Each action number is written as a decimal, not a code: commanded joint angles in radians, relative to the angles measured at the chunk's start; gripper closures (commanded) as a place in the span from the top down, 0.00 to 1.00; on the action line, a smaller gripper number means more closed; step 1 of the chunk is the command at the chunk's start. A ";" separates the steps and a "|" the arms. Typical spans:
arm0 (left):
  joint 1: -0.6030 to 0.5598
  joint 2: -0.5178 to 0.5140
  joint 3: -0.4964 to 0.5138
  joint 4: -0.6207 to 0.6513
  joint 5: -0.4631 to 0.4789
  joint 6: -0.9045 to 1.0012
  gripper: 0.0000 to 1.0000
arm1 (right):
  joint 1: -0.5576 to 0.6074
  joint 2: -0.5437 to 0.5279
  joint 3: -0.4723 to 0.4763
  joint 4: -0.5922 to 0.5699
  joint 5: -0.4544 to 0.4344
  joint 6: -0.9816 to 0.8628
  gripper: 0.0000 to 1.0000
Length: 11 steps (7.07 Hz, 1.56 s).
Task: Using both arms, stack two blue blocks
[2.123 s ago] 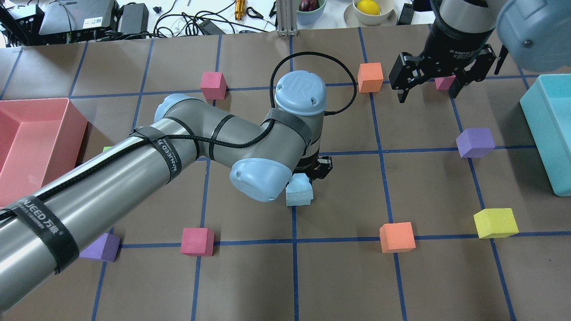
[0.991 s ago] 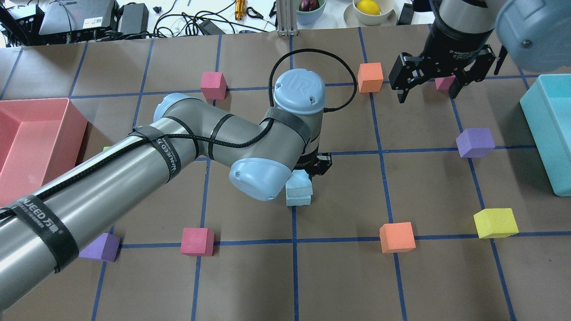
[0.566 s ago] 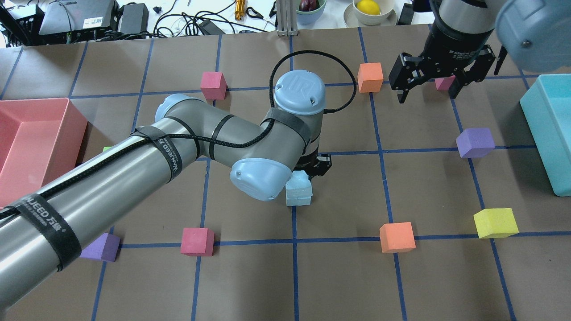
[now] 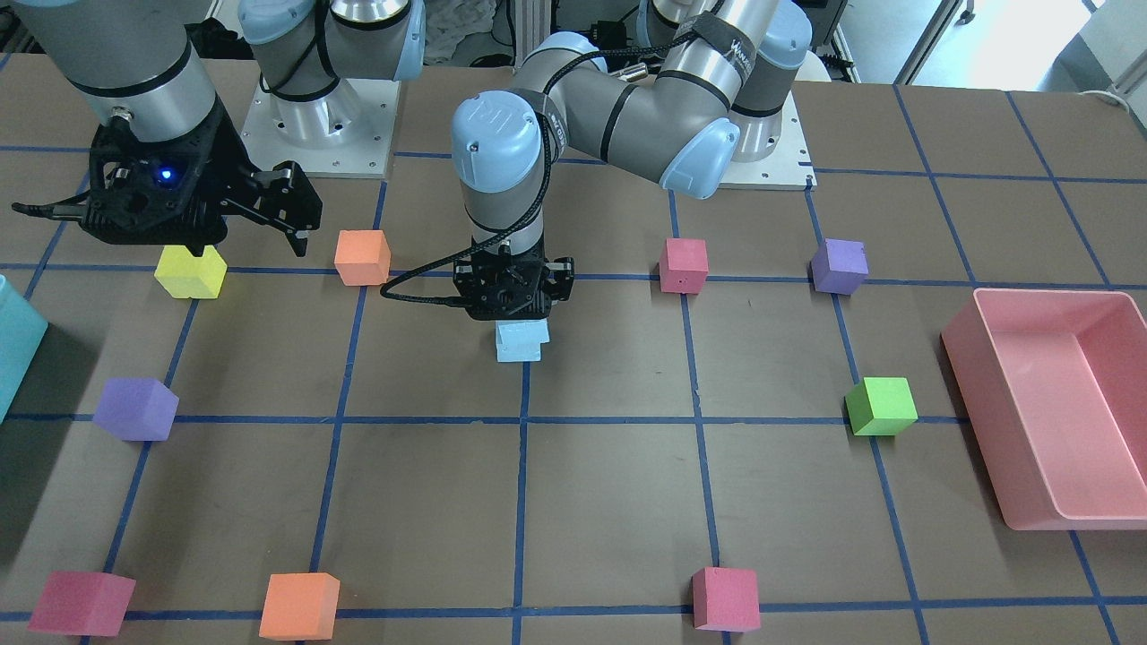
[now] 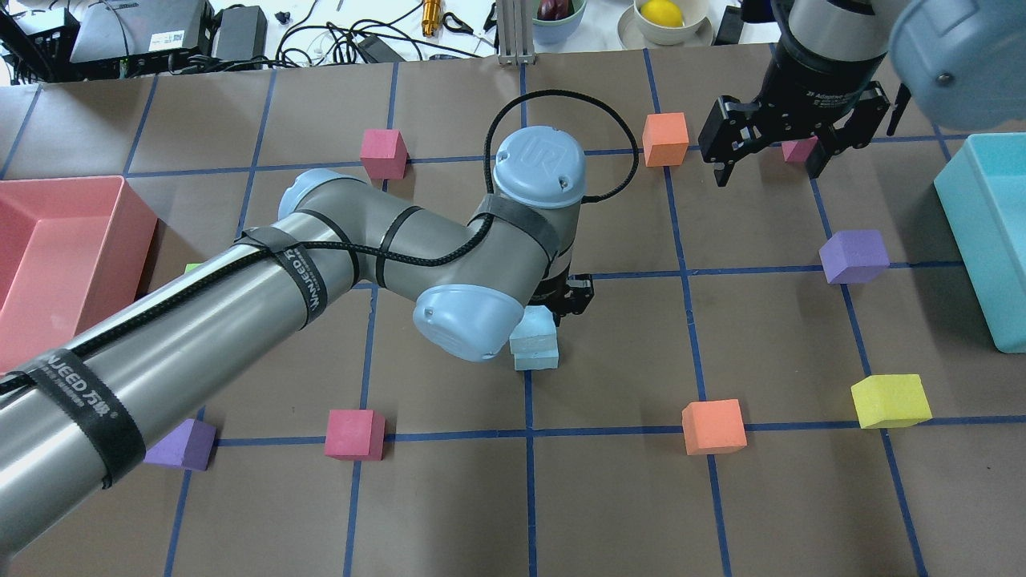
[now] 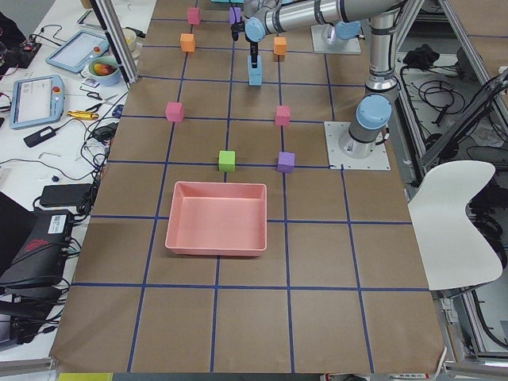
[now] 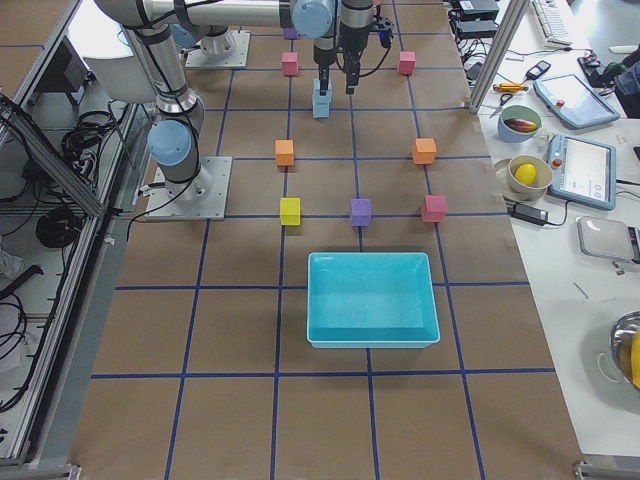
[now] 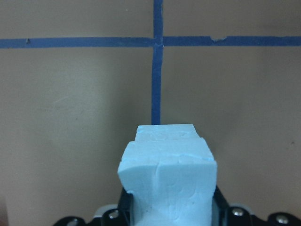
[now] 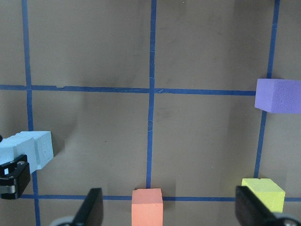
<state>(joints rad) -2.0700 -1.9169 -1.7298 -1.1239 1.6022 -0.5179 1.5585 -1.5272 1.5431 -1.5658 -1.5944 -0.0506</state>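
My left gripper (image 4: 513,309) is at the table's middle, opening to let go of a pale blue block (image 5: 532,327). That block sits on top of the second blue block (image 5: 538,361), slightly offset. In the left wrist view the upper block (image 8: 167,186) fills the space between the jaws, and the lower block's top (image 8: 164,132) shows just beyond it. My right gripper (image 5: 769,172) is open and empty, hovering at the far right of the table. Its wrist view shows the blue stack (image 9: 30,148) at the left edge.
A pink bin (image 5: 120,192) stands at the left edge and a teal bin (image 5: 962,208) at the right. Loose cubes lie around: orange (image 5: 712,426), yellow (image 5: 890,399), purple (image 5: 854,256), orange (image 5: 665,139), red (image 5: 383,152), red (image 5: 353,433), green (image 4: 882,405).
My left gripper has shifted slightly with the upper blue block, so the two blue blocks now show as two distinct layers. The right arm has barely moved.
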 commanded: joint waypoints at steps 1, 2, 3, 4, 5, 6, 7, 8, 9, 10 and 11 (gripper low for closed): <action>-0.001 0.004 0.001 0.001 -0.002 -0.004 1.00 | 0.000 -0.001 -0.001 0.000 -0.001 0.000 1.00; -0.001 0.007 0.002 0.001 -0.004 -0.004 1.00 | 0.000 0.001 0.000 0.000 -0.001 0.000 1.00; 0.001 0.015 0.004 0.001 -0.005 -0.005 1.00 | 0.000 0.001 0.000 0.000 -0.001 0.000 1.00; 0.013 0.039 0.015 -0.007 -0.005 0.009 1.00 | 0.000 0.001 0.000 0.000 -0.001 0.000 1.00; 0.033 0.058 0.015 -0.013 -0.004 0.022 1.00 | 0.000 0.001 0.000 -0.002 -0.001 0.000 1.00; 0.074 0.081 0.015 -0.022 -0.002 0.077 1.00 | 0.000 0.001 0.000 -0.002 -0.002 0.000 1.00; 0.118 0.122 0.016 -0.071 0.001 0.198 1.00 | 0.000 0.001 0.000 -0.002 -0.002 0.000 1.00; 0.193 0.160 0.027 -0.130 -0.002 0.311 1.00 | 0.000 0.001 0.000 -0.002 -0.001 0.000 1.00; 0.268 0.205 0.048 -0.190 -0.002 0.414 1.00 | 0.000 0.001 0.000 -0.002 -0.002 0.000 1.00; 0.319 0.248 0.074 -0.268 0.002 0.515 1.00 | 0.000 0.001 0.000 -0.003 -0.001 0.000 1.00; 0.339 0.283 0.090 -0.296 0.007 0.529 1.00 | 0.000 0.002 0.000 -0.005 -0.004 0.000 1.00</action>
<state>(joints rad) -1.7753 -1.6829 -1.6633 -1.3627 1.6042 -0.0513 1.5585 -1.5259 1.5432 -1.5691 -1.5964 -0.0506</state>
